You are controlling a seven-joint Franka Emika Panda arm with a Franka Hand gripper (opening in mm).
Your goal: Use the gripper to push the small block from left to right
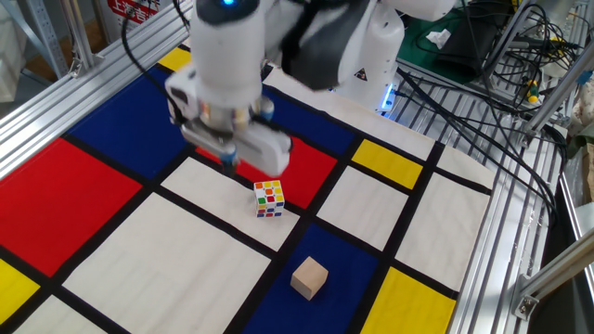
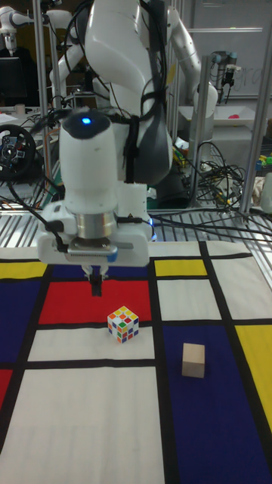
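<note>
Tan wooden cube, plain & unmarked – the small block (image 1: 310,277) (image 2: 193,360) – sits flat on a dark blue panel of the colour-blocked table mat (image 1: 139,260) (image 2: 75,423), toward the mat's near-right corner in the fixed view. It's upright, top face level; as a cube it has no long axis. In the fixed view its side faces run roughly parallel to the mat's black grid lines, w/ one vertical edge turned toward the camera.

Small dark two-finger gripper (image 1: 228,163) (image 2: 96,286) hangs under the white-and-grey boxy wrist of the white robot arm (image 1: 223,56) (image 2: 91,174), above the red panel – blurred in the fixed view. Tips point straight down & look close together in the tall fixed view, nothing between them; whether they're fully together I can't tell.

Multicoloured sticker puzzle cube w/ white edges (image 1: 269,199) (image 2: 123,324) rests on the white panel next to the red one, between gripper & block. Block is well apart from the gripper, not touching the puzzle cube.
</note>
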